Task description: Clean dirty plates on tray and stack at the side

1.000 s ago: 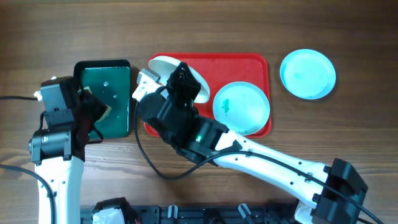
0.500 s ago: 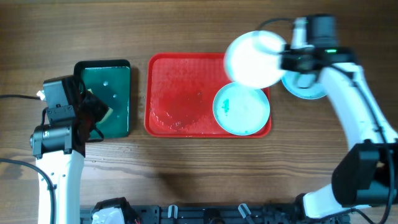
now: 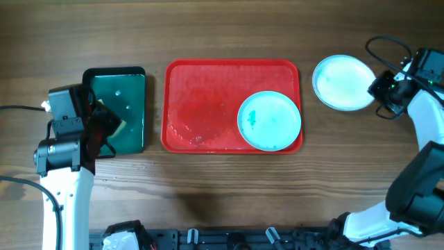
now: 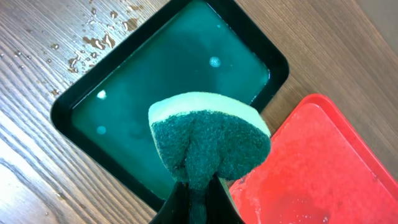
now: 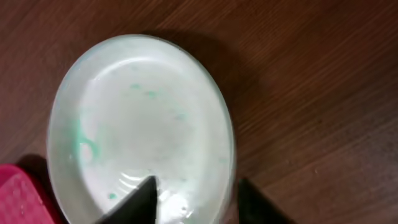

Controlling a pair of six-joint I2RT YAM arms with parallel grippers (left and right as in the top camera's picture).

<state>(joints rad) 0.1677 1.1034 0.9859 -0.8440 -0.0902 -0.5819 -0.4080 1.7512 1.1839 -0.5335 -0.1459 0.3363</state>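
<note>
- While the left gripper (image 4: 198, 194) is clamping the green sponge (image 4: 208, 140) above the dark green tray (image 4: 143, 68), the right gripper (image 5: 196, 199) is standing with jaws apart, straddling the white plate (image 5: 143, 118) at its rim.
- That plate, flecked teal, is lying right of the red tray (image 3: 201, 104).
- One turquoise plate (image 3: 269, 120), smeared teal, is sitting inside the red tray's right end.

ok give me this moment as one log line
left pincer shut on sponge over green tray | right pincer open, straddling white plate rim | blue plate smeared, on red tray
</note>
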